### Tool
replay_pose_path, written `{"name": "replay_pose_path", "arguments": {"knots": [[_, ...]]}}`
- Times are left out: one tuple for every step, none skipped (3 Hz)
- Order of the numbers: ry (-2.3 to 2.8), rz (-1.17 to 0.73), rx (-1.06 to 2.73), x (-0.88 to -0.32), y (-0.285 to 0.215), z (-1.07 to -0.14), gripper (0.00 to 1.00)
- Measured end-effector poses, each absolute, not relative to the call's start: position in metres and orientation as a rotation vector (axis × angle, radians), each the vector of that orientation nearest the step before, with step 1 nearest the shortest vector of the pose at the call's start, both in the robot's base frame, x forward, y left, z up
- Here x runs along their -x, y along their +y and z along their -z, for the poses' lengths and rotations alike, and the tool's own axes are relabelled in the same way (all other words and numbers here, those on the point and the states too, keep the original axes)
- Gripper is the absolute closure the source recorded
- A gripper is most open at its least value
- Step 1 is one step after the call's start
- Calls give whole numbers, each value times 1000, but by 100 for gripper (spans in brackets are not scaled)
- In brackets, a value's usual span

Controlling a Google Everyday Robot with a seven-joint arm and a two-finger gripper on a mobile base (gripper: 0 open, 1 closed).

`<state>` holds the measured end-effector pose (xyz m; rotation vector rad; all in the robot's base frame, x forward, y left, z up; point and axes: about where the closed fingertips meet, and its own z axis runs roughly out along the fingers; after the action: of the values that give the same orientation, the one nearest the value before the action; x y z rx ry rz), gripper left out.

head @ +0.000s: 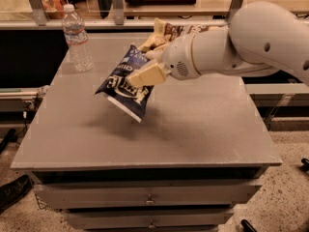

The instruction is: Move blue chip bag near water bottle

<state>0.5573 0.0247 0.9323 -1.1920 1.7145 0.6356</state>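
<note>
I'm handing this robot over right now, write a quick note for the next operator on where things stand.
Gripper: shut on the blue chip bag, holding it by its upper part, over the middle of the table.
Blue chip bag: lifted off the table and hanging tilted, with its shadow on the surface below.
Water bottle: upright at the back left corner of the table, apart from the bag.
Brown chip bag: at the back edge, behind the arm.
Done: the bag is grasped and lifted.
Left: carry it to the back left, set it down beside the bottle, and let go.
</note>
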Motion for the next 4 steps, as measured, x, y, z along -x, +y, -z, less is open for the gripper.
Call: {"name": "replay_pose_path", "arguments": {"knots": [[1691, -654, 1118, -606, 50, -916, 100], [1688, -665, 1090, -632, 66, -904, 100], [1689, -660, 1067, -653, 82, -892, 100], [1683, -652, 1049, -670, 93, -887, 100]]}}
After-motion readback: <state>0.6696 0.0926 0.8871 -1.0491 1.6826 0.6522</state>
